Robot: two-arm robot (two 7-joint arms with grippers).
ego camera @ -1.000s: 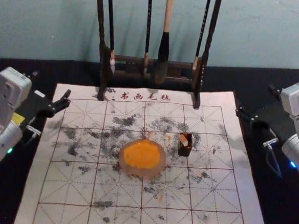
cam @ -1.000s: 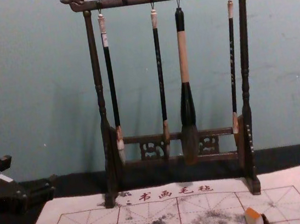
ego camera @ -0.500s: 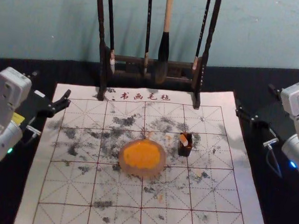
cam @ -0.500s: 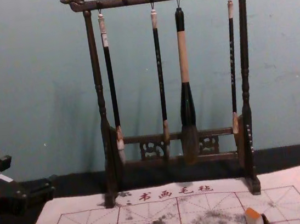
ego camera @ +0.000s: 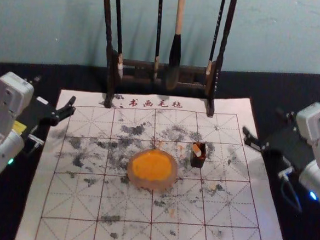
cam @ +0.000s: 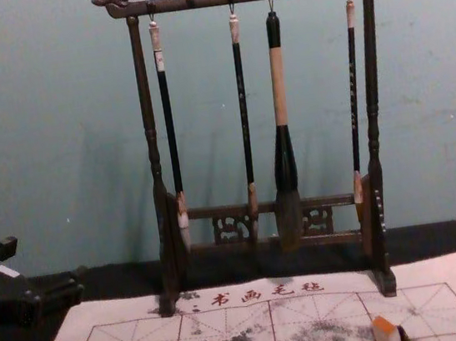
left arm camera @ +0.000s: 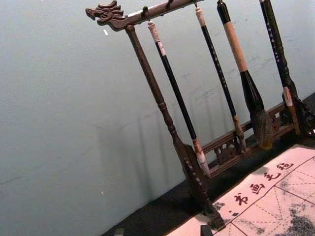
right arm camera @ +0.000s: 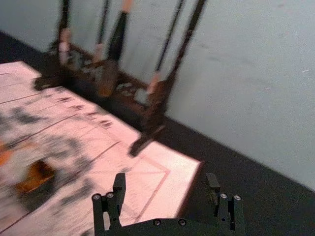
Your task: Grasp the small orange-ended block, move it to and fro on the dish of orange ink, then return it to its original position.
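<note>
The small orange-ended block (ego camera: 197, 149) leans in a dark open-topped holder (ego camera: 197, 161) on the mat, its orange end up. In the chest view the block (cam: 387, 334) rises at the bottom edge. Left of the holder lies the round dish of orange ink (ego camera: 152, 169). My right gripper (ego camera: 264, 124) is over the mat's right border, behind and to the right of the block, and holds nothing. The right wrist view shows that gripper (right arm camera: 166, 180) open, with the blurred holder (right arm camera: 37, 187) off to one side. My left gripper (ego camera: 54, 94) stays parked at the left, open and empty.
A dark wooden rack (ego camera: 136, 64) with hanging brushes stands at the mat's back edge, before the wall. The gridded, ink-stained mat (ego camera: 72, 202) lies on a black tablecloth (ego camera: 11, 208), with bare mat surface around the dish.
My right arm has shifted inward, toward the mat, and slightly forward to the viewer's side. The left arm, block, holder and dish have stayed put.
</note>
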